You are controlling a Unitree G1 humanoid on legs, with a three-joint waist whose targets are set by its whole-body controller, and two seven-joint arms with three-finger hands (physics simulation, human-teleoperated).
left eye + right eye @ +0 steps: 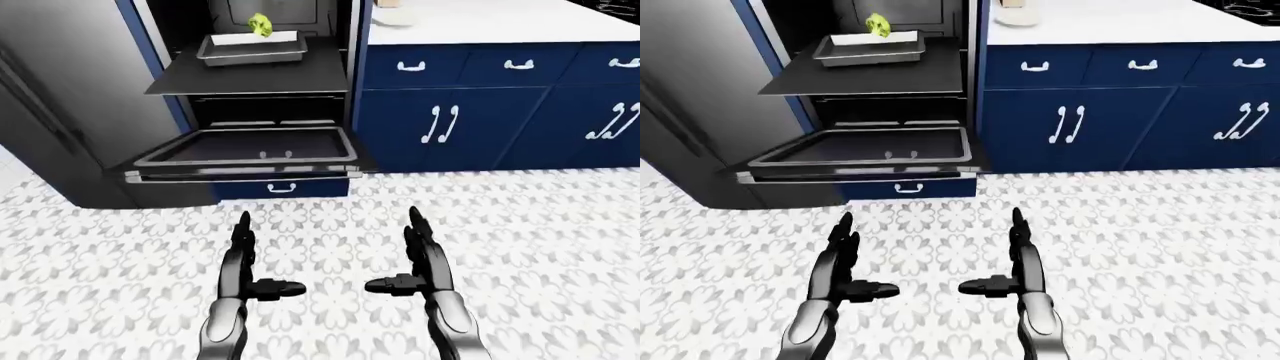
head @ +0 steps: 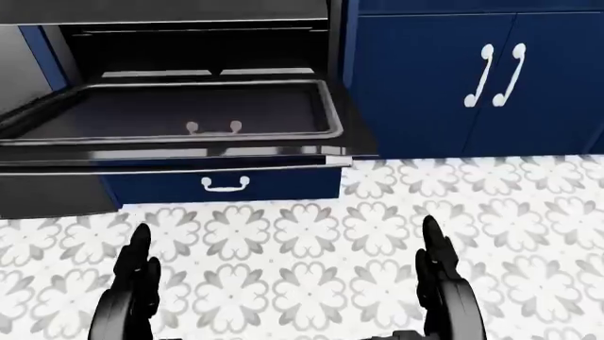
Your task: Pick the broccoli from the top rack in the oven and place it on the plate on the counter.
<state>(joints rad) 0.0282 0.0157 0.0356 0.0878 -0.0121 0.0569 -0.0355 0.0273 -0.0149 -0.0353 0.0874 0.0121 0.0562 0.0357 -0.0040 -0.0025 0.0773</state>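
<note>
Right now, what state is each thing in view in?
oven door: open, folded down flat.
top rack: pulled out, carrying the tray.
tray: on the top rack.
broccoli: on the tray, untouched.
left hand: open, empty, low over the floor.
right hand: open, empty.
cabinet doors: closed.
drawer under oven: closed.

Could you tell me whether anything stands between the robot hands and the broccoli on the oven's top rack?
Nothing visible blocks it. The broccoli sits in a tray on the pulled-out rack, open from above. Both hands, left robot hand and right robot hand, hang open low over the floor, well short of the oven; the lowered oven door juts out beneath the rack.
</note>
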